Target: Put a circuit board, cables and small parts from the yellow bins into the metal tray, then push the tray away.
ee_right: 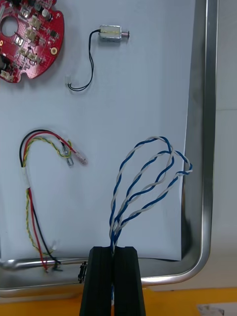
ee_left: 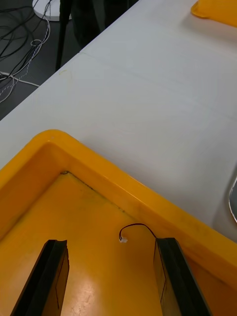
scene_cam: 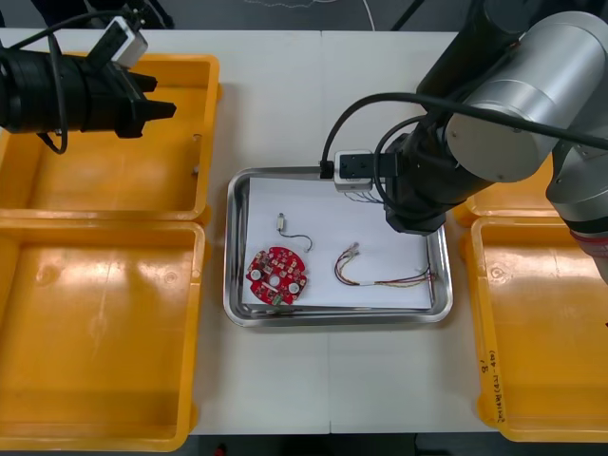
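Observation:
My right gripper (ee_right: 113,257) is shut on a twisted blue and white cable (ee_right: 148,180), whose loops hang above the white floor of the metal tray (ee_right: 207,148) near its rim. In the tray (scene_cam: 233,285) lie a round red circuit board (scene_cam: 277,275) (ee_right: 30,39), a small metal part (scene_cam: 282,225) (ee_right: 111,33) with a thin black wire, and a red and yellow cable (scene_cam: 380,277) (ee_right: 32,197). My left gripper (scene_cam: 157,97) (ee_left: 113,276) hangs open over the far left yellow bin (scene_cam: 114,180), with a short black cable (ee_left: 136,229) on the bin's floor below its fingers.
The right arm (scene_cam: 446,161) covers the tray's far right corner. A near left bin (scene_cam: 95,323) and a near right bin (scene_cam: 541,342) flank the tray; the far right bin (scene_cam: 518,201) sits under the arm. Bare table (ee_left: 148,98) lies beyond the left bin's rim (ee_left: 98,168).

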Available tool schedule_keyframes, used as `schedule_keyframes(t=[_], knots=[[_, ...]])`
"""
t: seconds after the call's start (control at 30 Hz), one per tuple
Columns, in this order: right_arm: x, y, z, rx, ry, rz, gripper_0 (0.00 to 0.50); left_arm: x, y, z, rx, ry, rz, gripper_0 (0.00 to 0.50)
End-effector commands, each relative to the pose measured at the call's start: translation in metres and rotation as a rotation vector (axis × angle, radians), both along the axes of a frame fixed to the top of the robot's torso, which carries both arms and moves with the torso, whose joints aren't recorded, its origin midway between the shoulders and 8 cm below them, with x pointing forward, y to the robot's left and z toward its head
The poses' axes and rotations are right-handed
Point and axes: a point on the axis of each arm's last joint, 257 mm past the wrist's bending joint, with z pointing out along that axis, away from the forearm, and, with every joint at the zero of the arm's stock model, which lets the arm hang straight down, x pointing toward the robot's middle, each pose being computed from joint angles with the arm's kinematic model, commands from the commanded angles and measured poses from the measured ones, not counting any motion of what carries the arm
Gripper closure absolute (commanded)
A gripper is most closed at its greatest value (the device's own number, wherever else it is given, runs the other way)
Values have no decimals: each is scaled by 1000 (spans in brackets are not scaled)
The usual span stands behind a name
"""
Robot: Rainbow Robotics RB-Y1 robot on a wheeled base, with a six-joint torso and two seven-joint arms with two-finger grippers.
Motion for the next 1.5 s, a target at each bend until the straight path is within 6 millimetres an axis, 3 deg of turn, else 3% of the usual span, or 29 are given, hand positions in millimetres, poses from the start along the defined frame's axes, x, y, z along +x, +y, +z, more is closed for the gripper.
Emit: schedule_keyframes(t=[0.03, 0.5, 1.07, 1.4, 1.43, 1.47, 1.5], knots=[[16, 14, 8, -28, -60, 106, 500, 10, 16, -8, 104, -44, 6, 0], [42, 24, -16, -83, -124, 155, 500, 22, 22, -33, 118, -5, 42, 0], [68, 41, -54, -52, -177, 171, 500, 43, 17, -40, 137, -46, 82, 0], [71, 40, -56, -48, -180, 161, 500, 52, 10, -45, 120, -44, 97, 0], [71, 41, -56, -46, -180, 162, 476, 54, 8, -45, 118, -48, 99, 0], [72, 40, -55, -45, -182, 160, 387, 55, 8, -47, 123, -54, 104, 0], [71, 40, -55, -46, -181, 161, 340, 56, 7, -47, 125, -58, 103, 0]])
